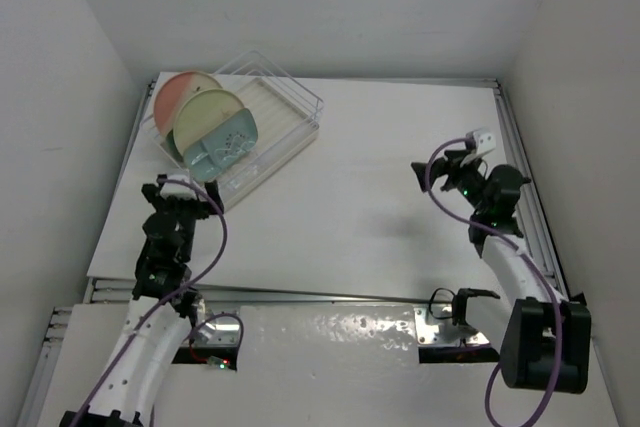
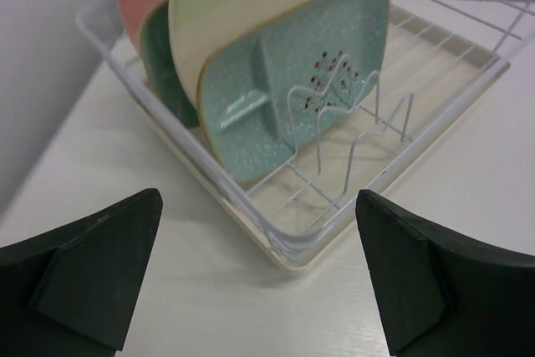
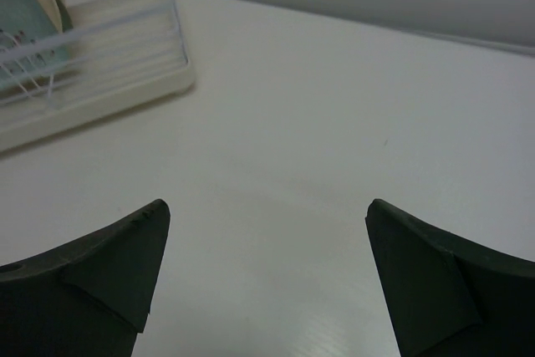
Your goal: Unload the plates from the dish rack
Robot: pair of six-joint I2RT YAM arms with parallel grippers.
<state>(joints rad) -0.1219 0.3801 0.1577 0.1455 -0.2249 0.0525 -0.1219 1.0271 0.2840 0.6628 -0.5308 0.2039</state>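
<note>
Top view: the dish rack point(image 1: 285, 107) sits at the far left corner of the table point(image 1: 380, 197), set at an angle. All the plates stand on edge in its left end: pink plate point(image 1: 176, 94) farthest back, yellow-green plate point(image 1: 208, 113) next, blue-green plate point(image 1: 228, 139) in front.

The left gripper point(image 1: 188, 195) hangs just short of the rack's near corner. Its fingers are spread wide with nothing between them. The right gripper point(image 1: 437, 169) is well apart from the rack, over bare table on the right. Its fingers are likewise parted and empty.

The left wrist view gives us these most clearly:
- a second blue-green plate point(image 2: 163, 64), darker, tucked between the pink one and the yellow-green one
- the wire dividers point(image 2: 359, 114) propping the front plate
- that front plate's dark sprig mark

The right wrist view adds only the rack's far end at its upper left edge, with a sliver of plate. The rest of it is table.
</note>
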